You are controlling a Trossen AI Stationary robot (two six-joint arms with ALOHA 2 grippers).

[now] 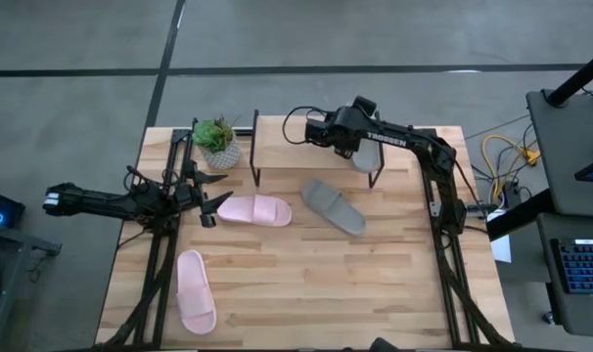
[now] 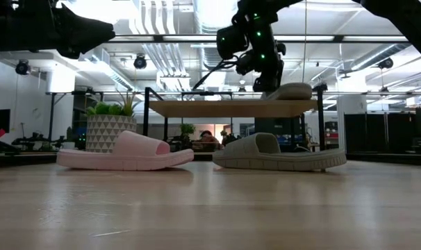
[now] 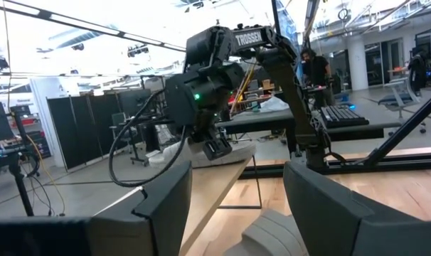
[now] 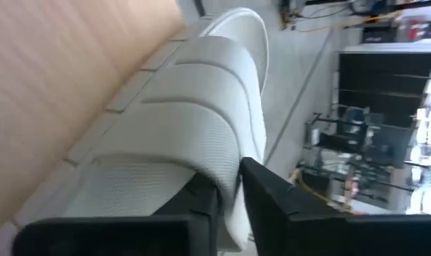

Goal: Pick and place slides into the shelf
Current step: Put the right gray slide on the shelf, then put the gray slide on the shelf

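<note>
Right pincer (image 4: 230, 186) clamps grey-green slide (image 4: 194, 121) | lying flat on shelf (image 2: 231, 107); long axis across board

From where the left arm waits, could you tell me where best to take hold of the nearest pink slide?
Probably the wide strap of the pink slide, from above. It lies upright on the table, so the strap arches clear of the sole and the fingers can pinch it.

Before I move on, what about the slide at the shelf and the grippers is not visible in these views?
- High view: the right gripper covers most of the grey-green slide on the shelf.
- Low view: the left gripper is a dark silhouette.
- Right wrist view: the slide's underside contact with the shelf board is hidden.
</note>
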